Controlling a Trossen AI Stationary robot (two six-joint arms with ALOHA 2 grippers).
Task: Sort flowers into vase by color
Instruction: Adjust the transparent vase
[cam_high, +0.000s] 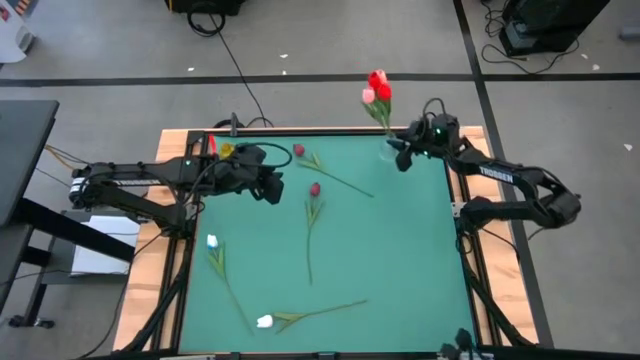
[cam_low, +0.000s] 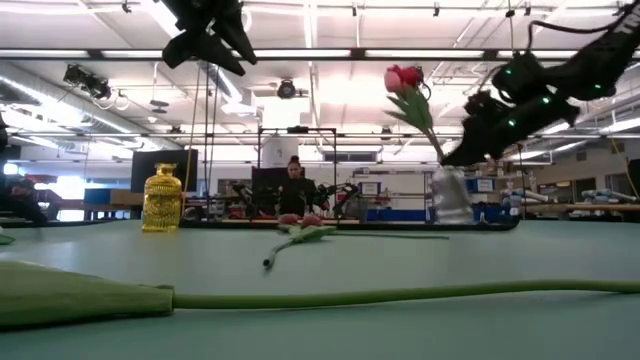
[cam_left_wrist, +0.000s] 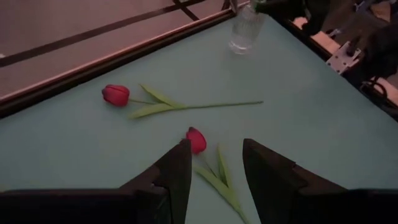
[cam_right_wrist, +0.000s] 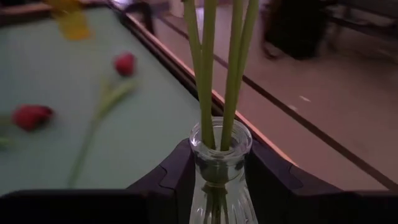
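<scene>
A clear glass vase (cam_high: 388, 150) stands at the table's far right corner with red and pink tulips (cam_high: 377, 88) in it, their stems (cam_right_wrist: 208, 68) rising from its neck. My right gripper (cam_high: 402, 158) is closed on the glass, level at the vase's neck (cam_right_wrist: 221, 146), one finger on either side. My left gripper (cam_high: 272, 188) is open and empty, high over the table (cam_low: 210, 30), above a dark red tulip (cam_left_wrist: 196, 140) lying flat. A second dark red tulip (cam_high: 298, 151) lies toward the far edge. Two white tulips (cam_high: 212, 241) (cam_high: 264, 321) lie near the front left. My right gripper has its fingers (cam_right_wrist: 177, 171) close on either side of the vase just below the neck, coming level from the table's right side. They grip the glass. The vase stands upright on the table.
A yellow vase (cam_high: 227, 150) stands at the far left corner, also in the low view (cam_low: 162, 198). The tulips' long stems (cam_high: 309, 240) cross the table's middle. A wooden rim (cam_high: 160, 260) borders the green mat. A person (cam_low: 293, 185) sits in the room beyond.
</scene>
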